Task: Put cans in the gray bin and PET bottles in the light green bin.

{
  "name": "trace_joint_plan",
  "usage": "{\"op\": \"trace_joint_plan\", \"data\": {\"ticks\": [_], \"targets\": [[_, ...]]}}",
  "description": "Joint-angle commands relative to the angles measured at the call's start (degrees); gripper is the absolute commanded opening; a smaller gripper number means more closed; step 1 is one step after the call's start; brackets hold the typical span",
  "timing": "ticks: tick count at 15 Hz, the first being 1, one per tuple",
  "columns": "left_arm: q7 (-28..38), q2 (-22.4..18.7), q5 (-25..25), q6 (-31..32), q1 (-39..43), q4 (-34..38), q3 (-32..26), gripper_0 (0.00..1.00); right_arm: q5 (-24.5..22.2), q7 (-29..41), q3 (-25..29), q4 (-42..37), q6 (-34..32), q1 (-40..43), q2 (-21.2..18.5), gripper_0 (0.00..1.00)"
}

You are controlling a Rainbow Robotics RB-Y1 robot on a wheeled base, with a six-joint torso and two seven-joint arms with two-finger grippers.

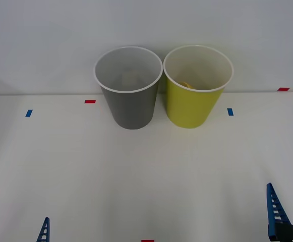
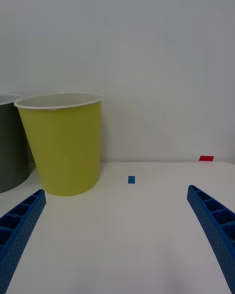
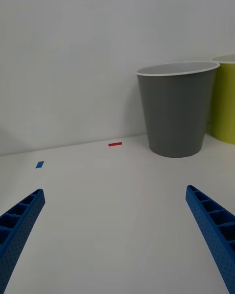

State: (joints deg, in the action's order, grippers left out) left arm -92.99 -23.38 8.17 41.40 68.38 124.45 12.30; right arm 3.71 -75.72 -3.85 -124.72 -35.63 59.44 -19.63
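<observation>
The gray bin [image 1: 131, 108] and the light green bin [image 1: 191, 108] stand upright side by side at the back of the white table, almost touching. Inside the light green bin a small patch of yellow [image 1: 186, 84] shows, apparently the PET bottle's label; the bottle's other parts are hidden. A faint pale shape [image 1: 131, 78] lies at the bottom of the gray bin; I cannot tell whether it is a can. My left gripper [image 3: 114, 191] hangs open and empty near the table's front left. My right gripper [image 2: 116, 191] is open and empty at the front right.
Small tape marks lie on the table: red [image 1: 90, 101] and blue [image 1: 28, 113] to the left of the bins, blue [image 1: 230, 111] and red [image 1: 283, 89] to the right. A plain wall stands close behind the bins.
</observation>
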Motion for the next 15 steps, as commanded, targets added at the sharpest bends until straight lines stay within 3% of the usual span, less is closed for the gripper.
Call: {"op": "trace_joint_plan", "data": {"ticks": [1, 15], "targets": [[0.0, 0.0, 0.0, 0.0, 0.0, 0.0, 0.0, 1.0, 0.3, 0.5, -0.5, 0.0, -0.3, 2.3, -0.4, 1.0], [0.0, 0.0, 0.0, 0.0, 0.0, 0.0, 0.0, 1.0, 0.4, 0.7, -1.3, -0.1, -0.3, 3.6, -0.4, 1.0]]}}
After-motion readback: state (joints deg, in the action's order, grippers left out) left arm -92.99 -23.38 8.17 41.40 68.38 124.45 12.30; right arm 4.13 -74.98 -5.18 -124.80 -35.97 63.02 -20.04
